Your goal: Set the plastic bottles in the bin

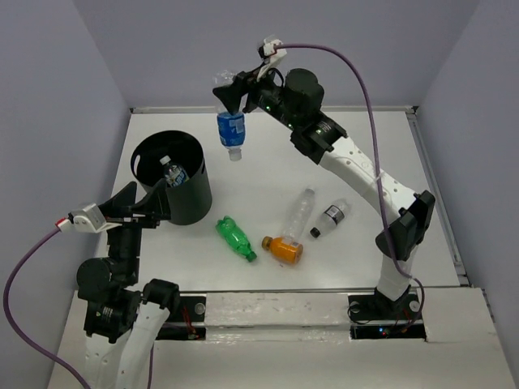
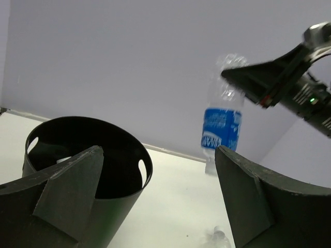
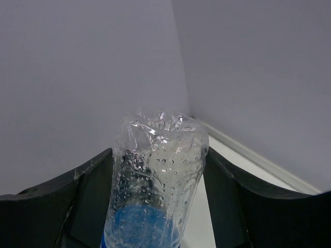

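The fingers of the right gripper [image 1: 229,97] pinch the blue-labelled bottle [image 1: 230,130] by its base, cap down, apparently high enough to clear the bin [image 1: 193,203], while those of the left gripper [image 1: 146,207] stand spread.

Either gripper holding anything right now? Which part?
Right gripper grips the blue-labelled clear bottle by its base end, cap hanging down. Left gripper is open, holding nothing.
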Controlling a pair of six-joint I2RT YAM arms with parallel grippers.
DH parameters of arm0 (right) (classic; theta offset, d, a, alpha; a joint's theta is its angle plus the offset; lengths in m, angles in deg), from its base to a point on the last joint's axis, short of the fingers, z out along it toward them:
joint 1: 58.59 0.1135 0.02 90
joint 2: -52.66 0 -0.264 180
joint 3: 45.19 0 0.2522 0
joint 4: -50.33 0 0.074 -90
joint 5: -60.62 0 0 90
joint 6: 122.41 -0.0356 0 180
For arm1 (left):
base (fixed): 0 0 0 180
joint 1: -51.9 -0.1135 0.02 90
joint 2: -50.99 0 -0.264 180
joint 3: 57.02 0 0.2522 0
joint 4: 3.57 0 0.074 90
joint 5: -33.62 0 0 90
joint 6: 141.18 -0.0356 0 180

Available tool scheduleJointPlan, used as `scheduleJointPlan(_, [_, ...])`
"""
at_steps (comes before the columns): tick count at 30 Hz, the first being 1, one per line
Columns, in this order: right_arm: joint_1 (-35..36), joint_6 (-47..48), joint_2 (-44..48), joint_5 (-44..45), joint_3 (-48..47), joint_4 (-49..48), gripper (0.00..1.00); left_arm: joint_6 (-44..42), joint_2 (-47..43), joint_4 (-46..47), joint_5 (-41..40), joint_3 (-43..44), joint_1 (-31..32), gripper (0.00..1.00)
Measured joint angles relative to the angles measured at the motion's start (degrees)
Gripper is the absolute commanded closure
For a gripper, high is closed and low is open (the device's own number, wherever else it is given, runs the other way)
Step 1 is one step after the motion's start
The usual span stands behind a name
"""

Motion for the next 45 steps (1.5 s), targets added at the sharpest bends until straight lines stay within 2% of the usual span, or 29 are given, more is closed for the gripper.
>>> scheduleJointPlan(4, [1.03,-2.05,-1.90,-1.60,-5.51,-7.39,0.52,0.00,-0.02,0.00,-0.37,0.00,0.00,0.01])
scheduleJointPlan(8, [2.93,-4.20,-9.62,-3.48,-13.51,-15.06,0.52,0.00,-0.07,0.00,-0.66,0.00,-0.02,0.01])
scheduleJointPlan(11, [4.02,-5.01,-17.66,-4.11,-20.22,-17.64,0.52,0.02,-0.35,-0.04,-1.22,0.00,-0.07,0.01])
scheduleJointPlan(16, [5.18,-5.79,-26.69,-5.90,-23.28,-18.69,0.50,0.02,-0.81,-0.11,-2.89,0.02,-0.66,0.01])
scheduleJointPlan(17, [5.38,-5.75,-27.74,-6.29,-23.28,-18.60,0.47,0.02,-0.81,-0.22,-3.15,0.02,-0.68,0.01])
scheduleJointPlan(19, [5.68,-5.46,-29.40,-7.04,-23.28,-18.34,0.33,0.02,-0.81,-0.39,-3.34,0.02,-0.72,0.01])
scheduleJointPlan(20, [5.84,-5.11,-29.86,-7.34,-23.28,-18.16,0.23,0.02,-0.81,-0.42,-3.37,0.02,-0.72,0.01])
scheduleJointPlan(21, [6.14,-4.79,-30.08,-7.61,-23.12,-17.70,0.08,0.02,-0.81,-0.44,-3.39,0.02,-0.72,0.01])
scheduleJointPlan(22, [6.34,-4.28,-30.05,-7.82,-22.71,-17.42,0.04,0.02,-0.81,-0.44,-3.39,0.02,-0.72,0.01])
scheduleJointPlan(26, [7.13,-2.97,-28.79,-8.39,-21.14,-16.90,0.03,0.02,-0.81,-0.48,-3.41,0.02,-0.74,0.01])
scheduleJointPlan(29, [7.45,-2.08,-24.65,-8.35,-16.72,-15.34,0.04,0.00,-0.81,-0.52,-3.56,0.02,-0.74,0.01])
scheduleJointPlan(32, [7.58,-0.35,-15.30,-7.23,-5.79,-13.07,0.15,0.00,-0.81,-0.63,-3.61,0.02,-0.74,0.01])
scheduleJointPlan(34, [7.63,0.46,-6.14,-5.55,6.21,-13.22,0.19,0.00,-0.81,-0.83,-3.67,0.02,-0.74,0.01])
scheduleJointPlan(38, [7.61,0.70,6.58,-3.43,22.01,-13.60,0.27,0.02,-0.79,-0.85,-3.58,0.02,-0.74,0.01])
scheduleJointPlan(41, [7.69,0.39,11.96,-2.03,31.30,-11.32,0.26,0.02,-0.79,-0.85,-3.32,0.02,-0.74,0.01])
scheduleJointPlan(45, [8.26,-0.48,10.91,-0.70,38.77,-3.87,0.10,0.02,-0.70,-0.85,-3.10,0.02,-0.76,0.01])
